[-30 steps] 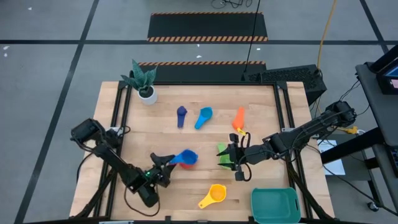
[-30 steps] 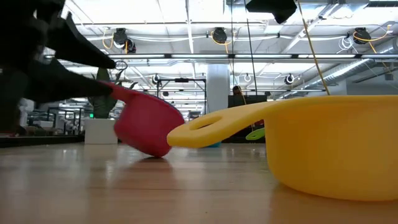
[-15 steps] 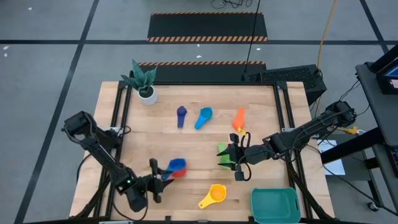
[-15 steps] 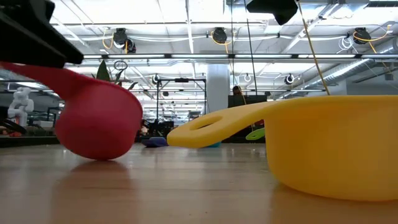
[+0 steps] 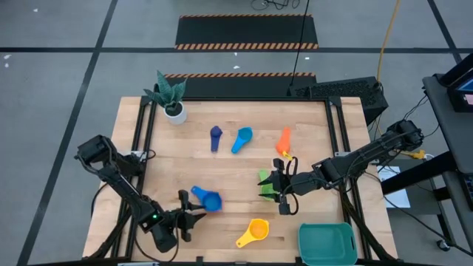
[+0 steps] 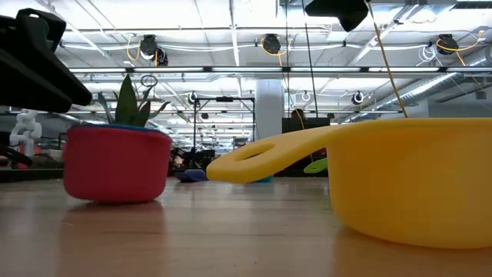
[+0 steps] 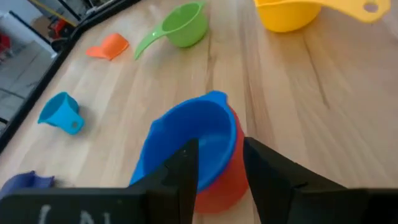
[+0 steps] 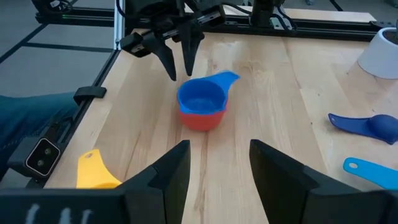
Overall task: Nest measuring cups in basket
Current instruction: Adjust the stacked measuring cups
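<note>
A potted plant (image 5: 169, 95) stands at the table's (image 5: 310, 148) far corner.

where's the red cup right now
In the high view the red cup sits upright at the table's front left, under the blue cup nested in it, just ahead of the left gripper, with the yellow cup to its right.

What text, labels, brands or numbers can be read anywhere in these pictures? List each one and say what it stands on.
None can be read.
The measuring cups, such as the yellow cup and the blue cup nested in the red cup, show no legible size marks.
The basket and the white plant pot look plain.
Faint pale marks on the left gripper's body in the left wrist view are cut off and unreadable.
</note>
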Robot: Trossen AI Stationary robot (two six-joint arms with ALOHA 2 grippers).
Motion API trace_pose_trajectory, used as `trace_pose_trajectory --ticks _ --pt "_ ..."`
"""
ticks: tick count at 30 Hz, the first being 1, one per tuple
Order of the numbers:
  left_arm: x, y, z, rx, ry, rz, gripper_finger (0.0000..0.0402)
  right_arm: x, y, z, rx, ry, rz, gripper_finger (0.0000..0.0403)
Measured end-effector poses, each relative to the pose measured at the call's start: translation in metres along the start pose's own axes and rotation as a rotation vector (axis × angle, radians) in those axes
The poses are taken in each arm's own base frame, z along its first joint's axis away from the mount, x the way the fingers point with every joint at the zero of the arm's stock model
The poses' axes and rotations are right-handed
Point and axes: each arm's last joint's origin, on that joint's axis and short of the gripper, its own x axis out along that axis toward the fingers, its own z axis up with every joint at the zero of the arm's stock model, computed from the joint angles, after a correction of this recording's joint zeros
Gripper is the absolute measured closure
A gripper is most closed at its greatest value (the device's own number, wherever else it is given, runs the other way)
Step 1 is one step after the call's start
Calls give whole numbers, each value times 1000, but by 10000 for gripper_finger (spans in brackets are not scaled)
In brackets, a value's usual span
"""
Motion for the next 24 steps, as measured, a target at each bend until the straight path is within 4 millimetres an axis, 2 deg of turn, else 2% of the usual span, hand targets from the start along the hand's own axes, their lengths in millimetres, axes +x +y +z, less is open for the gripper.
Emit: trace_pose_trajectory --ticks 7,12,16,20,24 --pt "1 1 1 -46 0 1 234 0 0 0 -3 2 0 243" --pt "-2 -6 4 -77 -5 -107 238 0 0 0 -3 2 0 243" --pt "-9 -16 7 -55 -12 -256 268 0 0 0 -3 2 0 243" --pt "-12 -19 5 -59 10 -308 316 0 0 0 -3 2 0 243" --pt "-6 -19 4 -85 43 -340 367 0 0 0 -3 2 0 243"
